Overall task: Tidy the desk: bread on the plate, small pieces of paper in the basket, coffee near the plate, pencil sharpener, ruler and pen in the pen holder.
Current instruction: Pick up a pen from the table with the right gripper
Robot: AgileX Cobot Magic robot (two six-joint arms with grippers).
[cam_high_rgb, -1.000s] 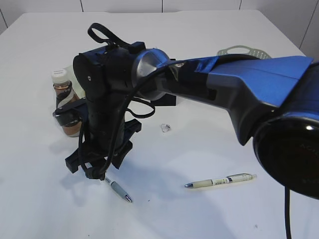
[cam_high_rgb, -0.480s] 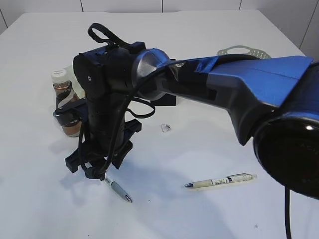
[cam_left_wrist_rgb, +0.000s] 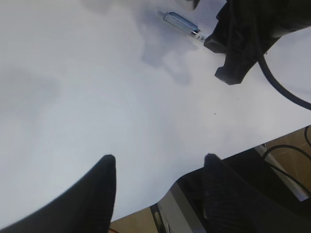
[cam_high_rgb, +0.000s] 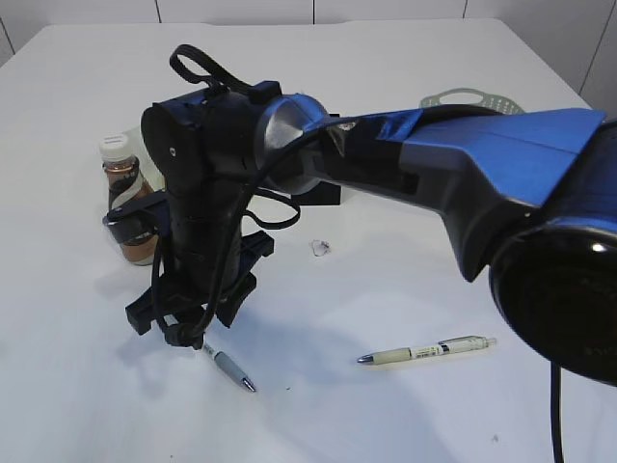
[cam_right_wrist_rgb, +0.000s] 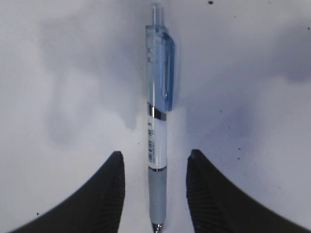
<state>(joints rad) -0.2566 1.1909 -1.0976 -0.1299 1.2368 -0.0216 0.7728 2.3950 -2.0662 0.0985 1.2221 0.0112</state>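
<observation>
On the white desk point(cam_high_rgb: 405, 77), the right gripper point(cam_right_wrist_rgb: 154, 165) points down over a blue-clipped pen point(cam_right_wrist_rgb: 158, 111), its fingers point(cam_right_wrist_rgb: 109, 194) spread about halfway on either side of the barrel, not touching it. The left gripper point(cam_left_wrist_rgb: 158, 170) hovers above bare tabletop, fingers point(cam_left_wrist_rgb: 99, 189) apart, holding nothing. The coffee point(cam_high_rgb: 125, 188) stands behind the right arm; a second pen point(cam_high_rgb: 429, 350) lies well apart.

Bright, even overhead light washes the white table point(cam_high_rgb: 405, 77) nearly flat, with soft grey shadows pooling under the arm toward 6 o'clock in the exterior view. The blue arm housing at 3 o'clock looms large and slightly soft. In both wrist views the tool fingers point(cam_right_wrist_rgb: 109, 194) at 6 o'clock are blurred, while the pen point(cam_right_wrist_rgb: 158, 121) stays fairly sharp.
</observation>
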